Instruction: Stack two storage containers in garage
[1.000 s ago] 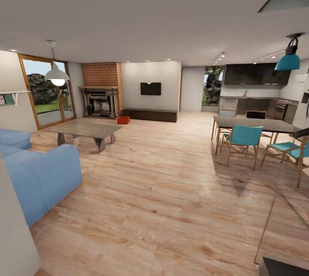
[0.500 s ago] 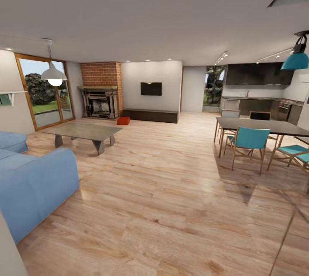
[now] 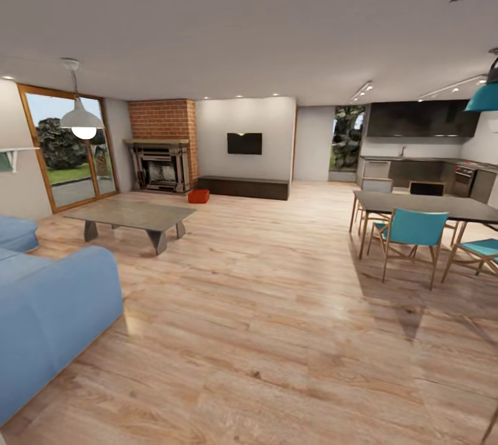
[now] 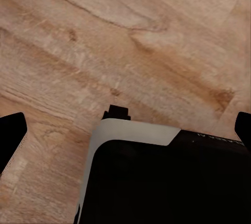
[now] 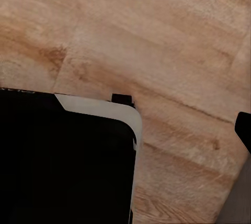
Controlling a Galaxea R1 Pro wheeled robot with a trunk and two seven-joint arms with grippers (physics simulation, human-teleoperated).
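From the head view I see a red container (image 3: 198,196) on the wood floor (image 3: 277,306) by the fireplace (image 3: 160,165), far off. Left wrist: my left end effector (image 4: 125,135) spread, empty, over planks. Right wrist: right end effector's state I cannot tell.

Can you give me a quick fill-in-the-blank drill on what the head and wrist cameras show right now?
1. The small red-orange storage container sits on the floor beside the brick ____.
2. The grey low coffee table stands in front of the ____ upholstered sofa.
3. The chairs at the dark dining table have ____ seats.
4. Both wrist views look down on light ____ plank flooring.

Missing words: fireplace; blue; teal; wood
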